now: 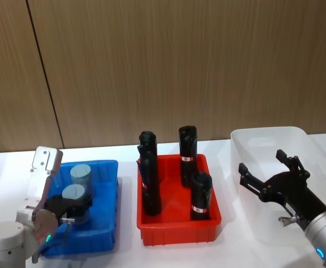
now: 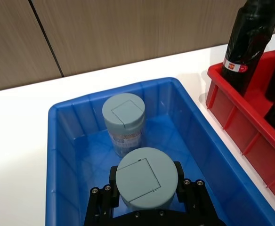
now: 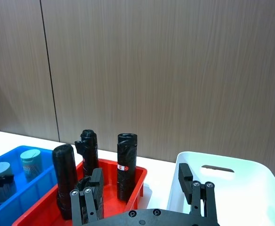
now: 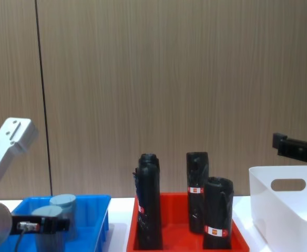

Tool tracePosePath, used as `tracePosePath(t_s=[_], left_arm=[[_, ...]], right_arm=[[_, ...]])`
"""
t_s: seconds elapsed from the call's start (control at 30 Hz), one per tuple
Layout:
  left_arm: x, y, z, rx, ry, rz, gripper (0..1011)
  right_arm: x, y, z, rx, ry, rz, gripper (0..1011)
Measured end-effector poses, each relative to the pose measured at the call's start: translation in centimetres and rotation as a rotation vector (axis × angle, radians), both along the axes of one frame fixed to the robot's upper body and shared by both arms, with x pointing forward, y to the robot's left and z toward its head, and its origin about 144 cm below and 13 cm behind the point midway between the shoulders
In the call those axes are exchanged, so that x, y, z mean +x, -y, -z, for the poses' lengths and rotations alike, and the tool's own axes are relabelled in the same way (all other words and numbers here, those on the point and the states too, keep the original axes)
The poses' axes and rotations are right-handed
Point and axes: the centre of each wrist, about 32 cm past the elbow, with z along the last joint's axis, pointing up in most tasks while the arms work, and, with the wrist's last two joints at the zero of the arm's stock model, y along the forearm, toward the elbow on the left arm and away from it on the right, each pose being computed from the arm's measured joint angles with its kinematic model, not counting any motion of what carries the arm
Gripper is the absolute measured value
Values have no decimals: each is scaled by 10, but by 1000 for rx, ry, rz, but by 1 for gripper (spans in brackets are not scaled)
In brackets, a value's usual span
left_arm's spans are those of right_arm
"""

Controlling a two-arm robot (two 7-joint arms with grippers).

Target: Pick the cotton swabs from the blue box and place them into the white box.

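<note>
— Two swab tubs (image 2: 124, 113), where?
— Both upright in the blue box (image 1: 106, 226), grey-blue lids on. The box sits on the white table (image 1: 6, 162), just beside the red tray (image 1: 177, 230) on the tray's left side.
— Left gripper?
— The left gripper (image 1: 72, 207) is down in the blue box and clamped on the nearer tub (image 1: 73, 194). There's one black finger (image 2: 113, 183) against each side of it, just under the lid. Can't tell if that tub is off the box floor.
— The other tub?
— The farther tub (image 1: 80, 174) stands free just behind the held one. Touching or a small gap, can't tell.
— Right gripper?
— The right gripper (image 1: 262, 162) hangs over the white box (image 1: 263, 133), which is near the tray on its right side, not touching it. Its fingers (image 3: 86, 202) are spread wide with nothing between them.
— What's in the tray?
— Four black rolls (image 1: 187, 148) with red-white labels, all upright. Two are at its left side and two toward its right.
</note>
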Motion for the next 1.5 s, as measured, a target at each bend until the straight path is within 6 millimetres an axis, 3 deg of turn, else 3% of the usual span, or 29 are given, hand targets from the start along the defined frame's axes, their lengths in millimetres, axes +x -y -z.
tracePosePath(t_s=[0.67, 1.5], left_arm=[[-19, -10, -23, -2, 197, 146, 660], [-26, -24, -55, -30, 305, 520, 660]], right_arm=[[0, 0, 0, 0, 0, 0, 1002], [0, 0, 0, 0, 0, 0, 1002]])
